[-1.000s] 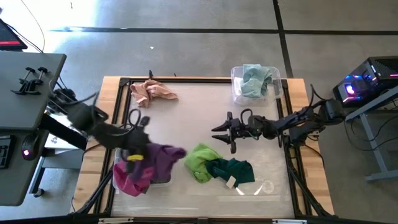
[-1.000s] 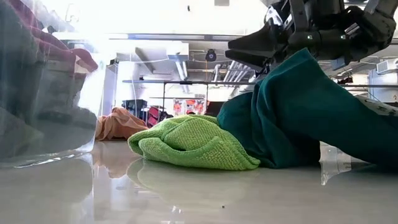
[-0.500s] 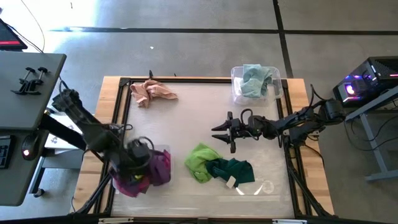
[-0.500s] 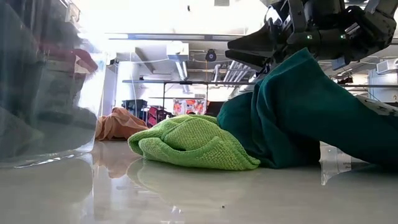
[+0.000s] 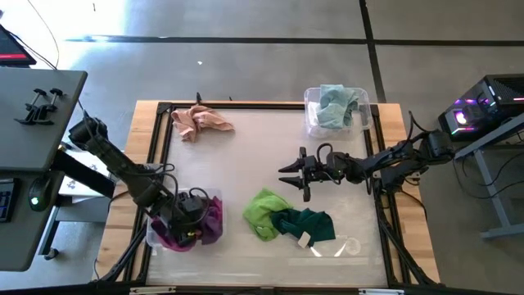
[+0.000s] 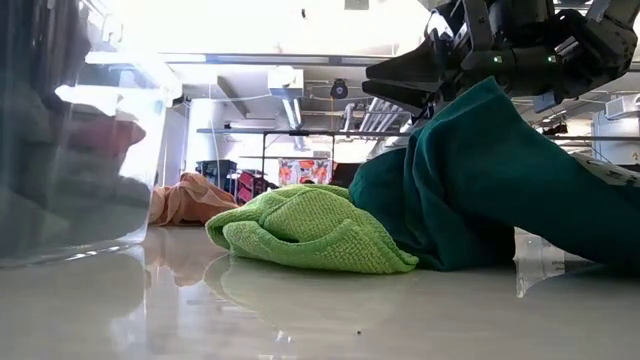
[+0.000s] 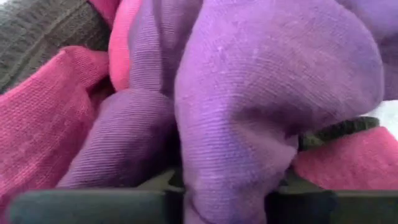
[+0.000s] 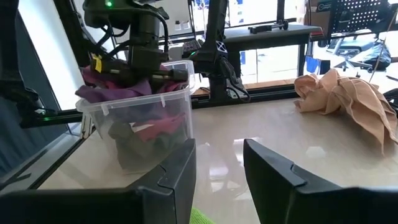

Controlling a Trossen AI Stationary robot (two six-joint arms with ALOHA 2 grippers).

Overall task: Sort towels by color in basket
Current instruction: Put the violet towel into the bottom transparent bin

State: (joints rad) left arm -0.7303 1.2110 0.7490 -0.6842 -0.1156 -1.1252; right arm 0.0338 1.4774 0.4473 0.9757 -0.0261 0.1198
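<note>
My left gripper (image 5: 192,215) is down in the clear bin (image 5: 150,236) at the table's near left, opening to let go of the purple towel (image 5: 209,220). Magenta towels (image 5: 168,239) and a grey one (image 7: 37,31) lie under it in the bin. My right gripper (image 5: 291,174) hangs open over the middle of the table, touching nothing. The lime green towel (image 5: 262,211) and the dark green towel (image 5: 309,223) with its white tag (image 5: 304,239) lie side by side on the table below the right gripper's near side. The peach towel (image 5: 201,121) rests at the far left. My left gripper is opening around a bunched fold of the purple towel (image 7: 230,180) between its two fingers (image 7: 93,205), coming from above into the bin. The towel bulges out past the fingers and rests on the magenta towels (image 7: 43,118) at about rim height (image 8: 143,102).
A second clear bin (image 5: 311,123) at the far right holds pale teal towels (image 5: 336,105). A black frame (image 5: 155,147) runs round the tabletop. Bare table lies between the peach towel and the right gripper. Desks and equipment stand off both sides.
My left gripper has moved down and toward the near edge into the bin, and is now opening to let go of the purple towel. The towel, which hung spread over the bin's right side toward the lime green towel, has been drawn in and now sits bunched inside the bin.
</note>
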